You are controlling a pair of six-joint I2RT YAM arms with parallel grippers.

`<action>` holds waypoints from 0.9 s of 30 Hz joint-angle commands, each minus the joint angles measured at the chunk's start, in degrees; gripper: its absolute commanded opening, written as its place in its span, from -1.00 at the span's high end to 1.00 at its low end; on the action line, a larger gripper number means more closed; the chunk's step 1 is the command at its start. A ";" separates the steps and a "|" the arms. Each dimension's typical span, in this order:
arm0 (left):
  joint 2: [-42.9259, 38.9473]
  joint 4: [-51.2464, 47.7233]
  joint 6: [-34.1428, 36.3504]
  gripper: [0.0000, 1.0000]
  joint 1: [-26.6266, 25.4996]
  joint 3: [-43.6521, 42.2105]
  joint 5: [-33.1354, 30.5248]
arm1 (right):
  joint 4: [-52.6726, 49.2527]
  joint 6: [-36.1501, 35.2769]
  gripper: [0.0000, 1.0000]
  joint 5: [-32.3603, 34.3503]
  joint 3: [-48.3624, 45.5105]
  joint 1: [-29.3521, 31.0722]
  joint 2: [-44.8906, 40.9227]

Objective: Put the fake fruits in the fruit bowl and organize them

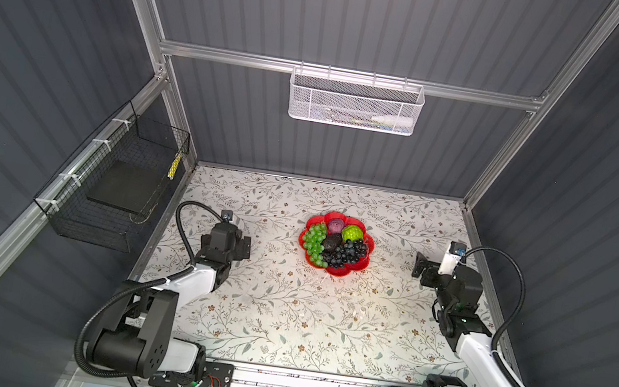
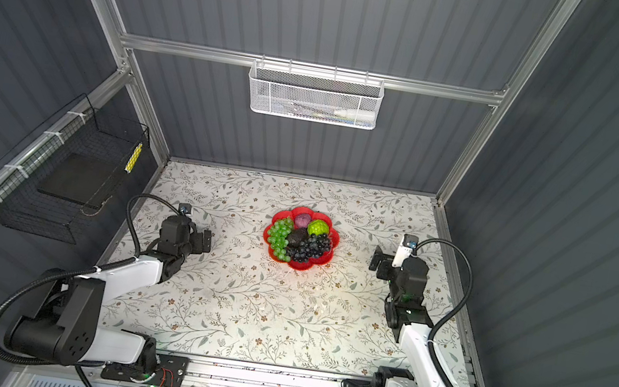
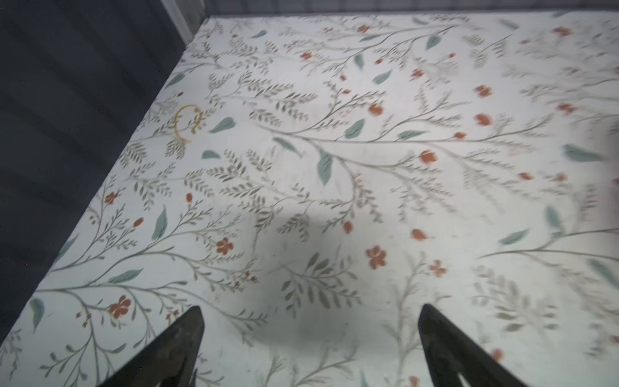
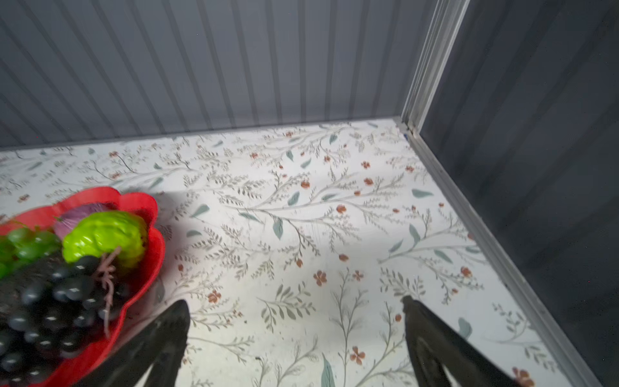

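Left gripper [image 3: 310, 308]: fingers spread, empty, over the tablecloth [image 3: 335, 167], well apart from the fruit bowl [image 1: 343, 273].
Right gripper [image 4: 294, 300]: fingers spread, empty, near its rim.
Fake fruits [image 1: 331, 242]: all five lie inside the bowl.
Risk: a sideways right-arm swing could clip the rim and spill the dark grape bunch [image 1: 348, 253].

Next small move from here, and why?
Probably just pull the left tool and right tool back to rest. Both are open, empty and clear of the red fruit bowl, which already holds the green grape bunch, dark grape bunch, purple ball, lime-green fruit and black oval.
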 commanded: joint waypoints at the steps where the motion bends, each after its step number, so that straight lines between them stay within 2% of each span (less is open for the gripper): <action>1: 4.52 18.76 3.74 -1.00 0.40 -2.38 -2.27 | 16.17 -1.43 -0.98 1.89 -1.84 -1.00 5.63; 6: 10.91 28.82 5.49 -1.00 1.73 -2.26 -0.58 | 28.98 0.96 -0.98 -3.36 -3.83 -4.25 16.77; 8: 14.40 32.10 4.67 -1.00 2.79 -2.78 1.04 | 30.17 0.69 -0.98 -5.04 -3.55 -4.56 19.81; 10: 18.24 39.59 5.06 -1.00 3.21 -3.85 1.16 | 35.78 0.33 -0.98 -6.44 -4.45 -4.67 24.04; 11: 16.79 32.26 3.91 -1.00 3.29 -2.05 0.93 | 39.44 0.12 -0.98 -7.11 -4.90 -4.64 25.87; 12: 16.80 30.21 3.89 -1.00 3.39 -1.10 1.08 | 35.13 0.20 -0.98 -7.16 -4.35 -4.75 24.27; 13: 18.04 35.14 4.69 -1.00 3.47 -1.99 1.34 | 30.88 0.12 -0.98 -7.30 -3.00 -4.83 23.31; 15: 16.93 30.52 3.77 -1.00 3.48 -1.16 1.30 | 32.60 0.80 -0.98 -7.45 -1.83 -5.20 25.56; 17: 17.67 33.43 4.24 -1.00 3.48 -1.57 1.27 | 28.79 0.86 -0.98 -7.76 -1.05 -5.37 24.06; 19: 17.45 32.33 3.98 -1.00 3.48 -1.53 1.10 | 32.38 0.90 -0.98 -7.77 -2.01 -5.37 25.18; 21: 17.67 33.31 4.32 -1.00 3.48 -1.58 0.68 | 30.23 0.78 -0.98 -7.69 -1.77 -5.37 24.09; 27: 17.53 34.05 4.44 -1.00 3.48 -1.93 0.70 | 32.07 0.82 -0.98 -7.64 -2.33 -5.35 24.51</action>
